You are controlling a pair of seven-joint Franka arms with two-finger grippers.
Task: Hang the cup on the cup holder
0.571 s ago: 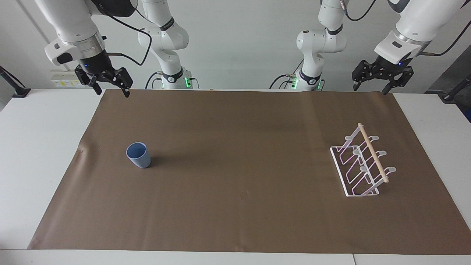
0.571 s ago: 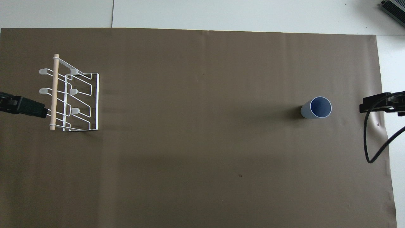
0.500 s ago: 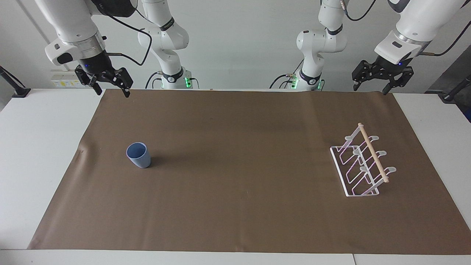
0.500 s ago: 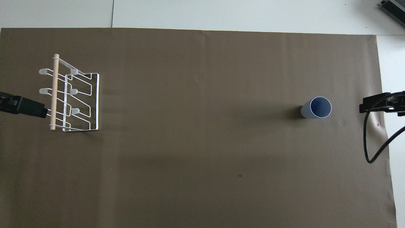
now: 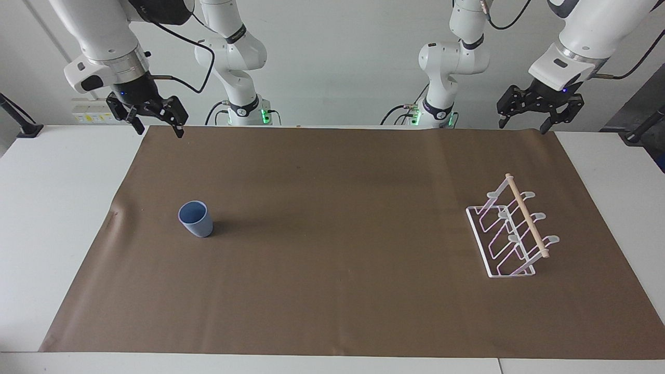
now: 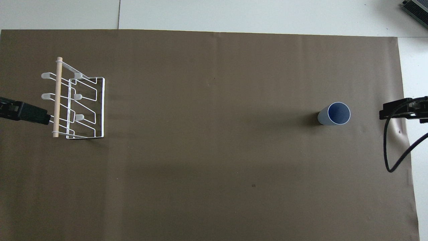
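Observation:
The light-blue cup [image 5: 196, 218] stands upright and mouth up on the brown mat toward the right arm's end; it also shows in the overhead view [image 6: 334, 114]. The white wire cup holder [image 5: 511, 231] with its wooden rod [image 5: 527, 215] stands toward the left arm's end, also in the overhead view [image 6: 78, 100]. My right gripper [image 5: 159, 129] hangs open and empty in the air over the middle of the mat's right edge. My left gripper [image 5: 522, 125] hangs open and empty over the middle of the mat's left edge. Neither touches anything.
The brown paper mat [image 5: 332, 301] covers most of the white table [image 5: 47, 218]. A small crease [image 5: 115, 213] lies in the mat beside the cup. A black cable [image 6: 396, 154] loops down from the right arm.

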